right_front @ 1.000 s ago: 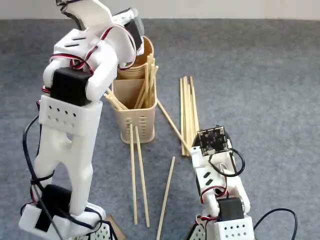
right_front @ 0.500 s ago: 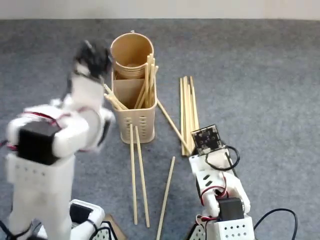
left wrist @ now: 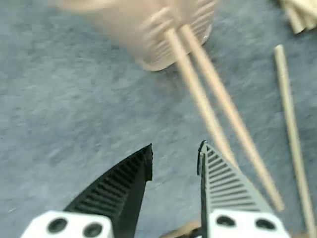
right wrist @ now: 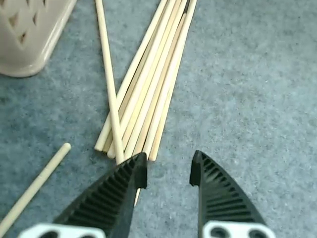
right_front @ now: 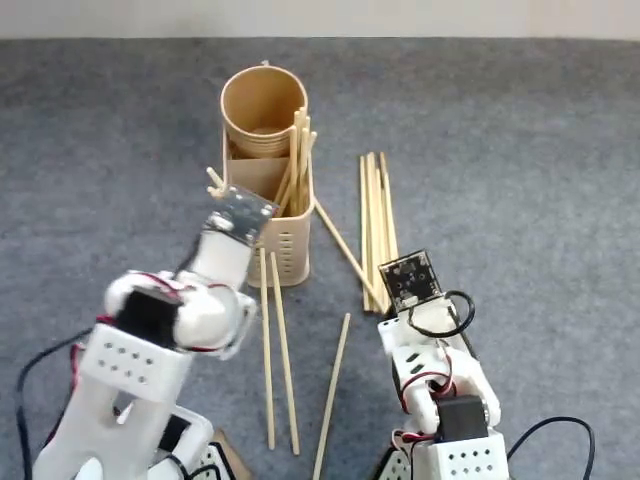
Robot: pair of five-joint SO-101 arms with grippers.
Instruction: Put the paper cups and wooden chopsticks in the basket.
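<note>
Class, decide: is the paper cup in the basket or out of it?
In. The paper cup stands upright inside the basket, at its far end.

The grey carpet [right_front: 520, 150] carries a basket [right_front: 285, 250] at upper centre, a chopstick bundle [right_front: 376, 210] to its right, and three loose chopsticks [right_front: 284, 350] at lower centre.

Basket [left wrist: 148, 29] blurred, cut off.

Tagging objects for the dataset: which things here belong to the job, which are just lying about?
Job: basket, paper cups in it, chopsticks standing in it, chopstick bundle on the carpet, loose pair, single chopstick.
Lying about: brown flat scrap at the near edge; can't tell what.
</note>
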